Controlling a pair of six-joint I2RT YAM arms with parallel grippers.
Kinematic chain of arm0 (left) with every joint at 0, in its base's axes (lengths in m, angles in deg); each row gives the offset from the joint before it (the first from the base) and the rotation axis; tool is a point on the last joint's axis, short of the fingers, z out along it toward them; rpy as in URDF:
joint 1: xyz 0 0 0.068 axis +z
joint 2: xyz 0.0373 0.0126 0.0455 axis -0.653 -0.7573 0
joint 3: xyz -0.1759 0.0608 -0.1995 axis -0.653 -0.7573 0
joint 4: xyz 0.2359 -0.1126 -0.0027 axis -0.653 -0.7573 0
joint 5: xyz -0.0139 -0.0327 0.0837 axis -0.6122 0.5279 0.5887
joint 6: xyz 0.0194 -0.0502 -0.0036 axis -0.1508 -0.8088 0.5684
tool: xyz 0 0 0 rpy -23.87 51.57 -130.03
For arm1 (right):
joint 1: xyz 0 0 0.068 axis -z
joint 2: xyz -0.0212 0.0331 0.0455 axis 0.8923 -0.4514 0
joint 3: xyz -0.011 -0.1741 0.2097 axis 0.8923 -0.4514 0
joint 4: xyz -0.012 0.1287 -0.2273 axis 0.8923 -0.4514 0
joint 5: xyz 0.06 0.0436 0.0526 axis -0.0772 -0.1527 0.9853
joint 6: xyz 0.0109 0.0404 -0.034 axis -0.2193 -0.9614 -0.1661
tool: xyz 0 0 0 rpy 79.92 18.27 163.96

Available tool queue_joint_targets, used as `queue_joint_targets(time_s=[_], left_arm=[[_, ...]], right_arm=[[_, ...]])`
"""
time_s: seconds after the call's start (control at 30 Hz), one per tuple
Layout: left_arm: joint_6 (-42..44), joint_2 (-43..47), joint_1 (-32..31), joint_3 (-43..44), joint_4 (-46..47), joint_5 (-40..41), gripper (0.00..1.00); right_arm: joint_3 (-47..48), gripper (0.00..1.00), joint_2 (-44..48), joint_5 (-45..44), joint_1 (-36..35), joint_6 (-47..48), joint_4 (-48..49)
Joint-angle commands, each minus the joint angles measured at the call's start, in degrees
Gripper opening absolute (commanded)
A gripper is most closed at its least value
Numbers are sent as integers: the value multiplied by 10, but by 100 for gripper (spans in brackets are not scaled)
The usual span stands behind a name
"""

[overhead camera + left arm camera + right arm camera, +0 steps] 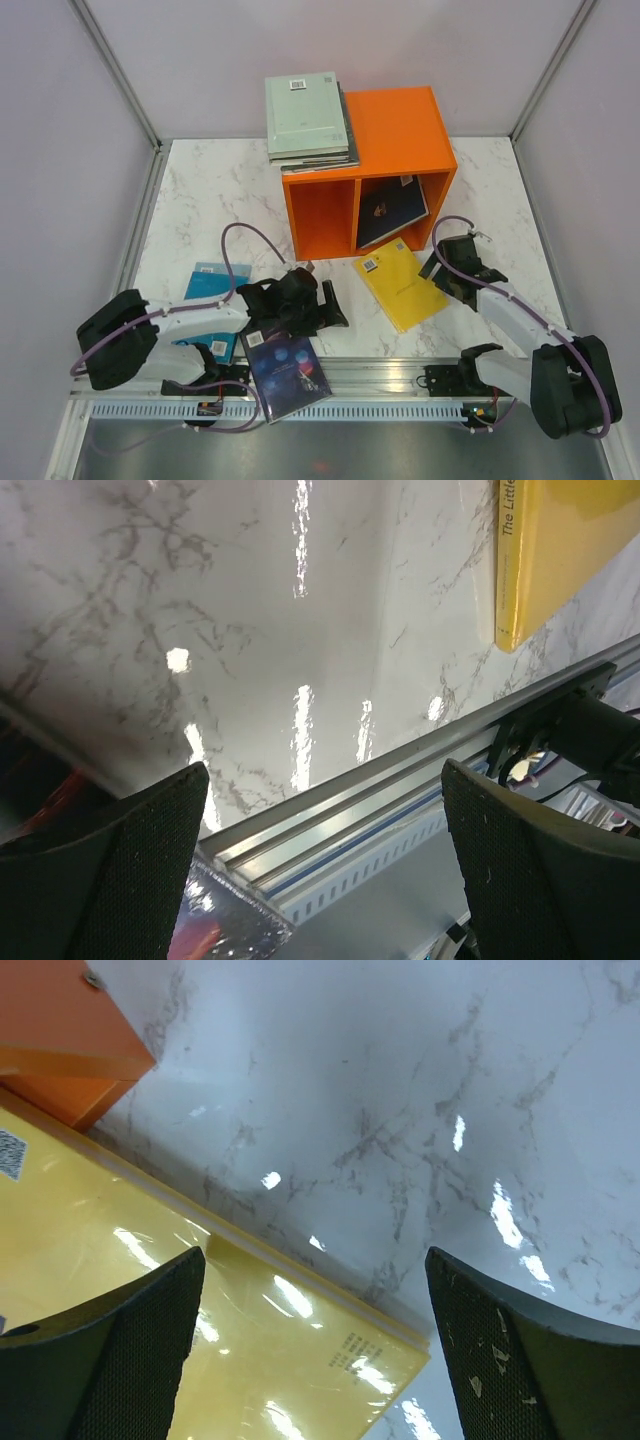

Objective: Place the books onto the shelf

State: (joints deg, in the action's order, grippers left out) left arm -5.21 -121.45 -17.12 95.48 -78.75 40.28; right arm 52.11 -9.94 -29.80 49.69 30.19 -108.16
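The orange shelf (pixel 400 130) stands at the back centre, and its corner (pixel 60 1040) shows in the right wrist view. A stack of pale grey-green books (pixel 305 118) lies on its top left. A dark book (pixel 392 212) leans in the right cubby. A yellow book (pixel 402 288) (pixel 150 1290) (pixel 560 550) lies flat in front of the shelf. My right gripper (pixel 436 268) (pixel 315 1260) hovers open over its right edge. A dark space-like book (pixel 287 372) (pixel 215 925) overhangs the near rail. My left gripper (pixel 335 305) (pixel 322 780) is open and empty beside it. A teal book (pixel 210 285) lies partly under the left arm.
An aluminium rail (pixel 380 375) (pixel 400 790) runs along the table's near edge, with both arm bases on it. Grey walls and metal posts enclose the marble table (pixel 220 190) at the left, back and right. The left cubby (pixel 322 218) shows nothing inside.
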Motion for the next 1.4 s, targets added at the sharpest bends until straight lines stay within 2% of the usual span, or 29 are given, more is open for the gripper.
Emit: queue_joint_targets(time_s=[0.0,0.13,0.27,0.37,0.57,0.77,0.97,1.13,1.23,1.37], left_arm=[[-38,-65,-23,30,73,13,100],[-62,-117,-35,33,102,15,100],[-76,-147,-35,31,139,16,100],[-83,-154,-35,27,151,20,100],[-94,-163,-35,11,165,36,100],[-100,-185,-35,0,186,44,100],[-118,-205,-35,-32,230,41,100],[-148,-191,-35,-106,366,36,100],[-153,-171,-35,-117,365,40,99],[-159,-131,-35,-135,339,45,91]], right_arm=[[-5,94,-15,71,16,30,80],[-51,88,-40,158,15,12,170],[-120,81,-30,241,15,-26,216],[-164,78,7,274,14,-49,205],[-219,76,184,304,-24,-93,107],[-264,75,233,315,-97,-161,91],[-284,74,174,316,-162,-192,142],[-254,73,70,310,-209,-197,206],[-218,71,2,293,-247,-183,211],[-193,70,17,268,-255,-173,159]])
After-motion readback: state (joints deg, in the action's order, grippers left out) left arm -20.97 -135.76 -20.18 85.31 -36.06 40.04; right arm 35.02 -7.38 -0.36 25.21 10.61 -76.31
